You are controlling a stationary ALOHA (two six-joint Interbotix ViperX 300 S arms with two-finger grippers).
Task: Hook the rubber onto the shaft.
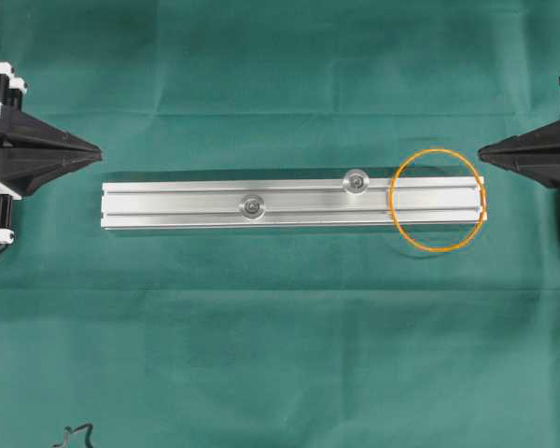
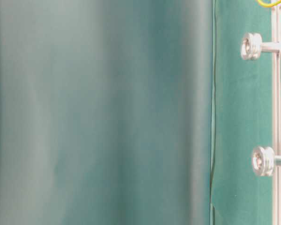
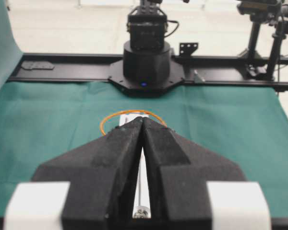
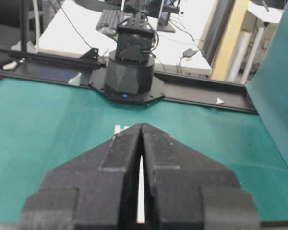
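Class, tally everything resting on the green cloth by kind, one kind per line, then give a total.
Rail: 1
Shafts, standing on the rail: 2
Rubber band, orange, lying over the rail's right end: 1
Total: 4

Two posts (image 1: pixel 356 180) stand up from rail (image 1: pixel 168 205); cloth (image 1: pixel 261 355) around bare

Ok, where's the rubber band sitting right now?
In the overhead view the orange rubber band lies looped flat across the right end of the aluminium rail, just right of the nearer shaft.
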